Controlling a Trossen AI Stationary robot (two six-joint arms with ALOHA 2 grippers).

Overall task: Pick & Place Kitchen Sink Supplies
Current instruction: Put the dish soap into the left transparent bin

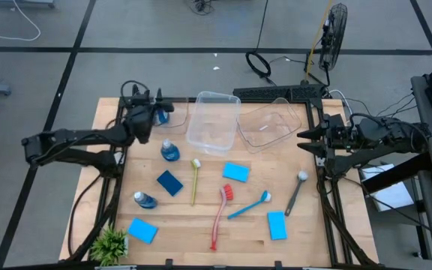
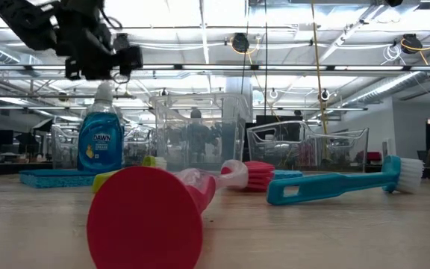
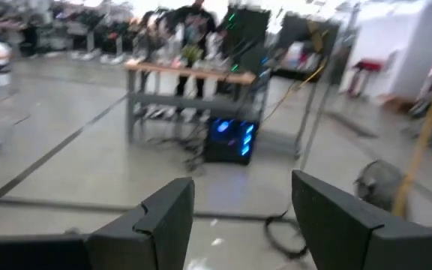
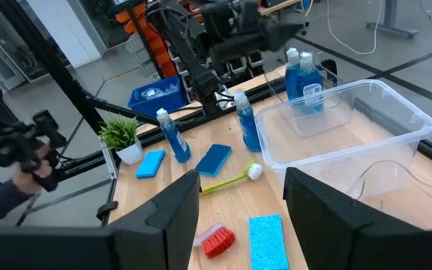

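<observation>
My left gripper (image 1: 165, 111) hangs open and level above the table's far left part, next to a bottle of blue liquid (image 1: 163, 118) standing beside a clear tub (image 1: 214, 121); nothing is between its fingers (image 3: 172, 217). Three more bottles (image 1: 169, 150) (image 1: 145, 199) stand on the wood. Blue sponges (image 1: 236, 172) (image 1: 169, 182) (image 1: 142, 230) lie flat, as do the yellow-green (image 1: 195, 180), red (image 1: 220, 214), blue (image 1: 250, 204) and grey (image 1: 296, 191) brushes. My right gripper (image 1: 302, 139) waits open, raised at the table's right edge.
A second clear tub (image 1: 272, 124) lies tilted at the far right beside the first. A small green plant (image 1: 109, 244) stands at the near left corner. Another sponge (image 1: 277, 225) lies near the front right. In the right wrist view a person's hand (image 4: 32, 169) shows beyond the table.
</observation>
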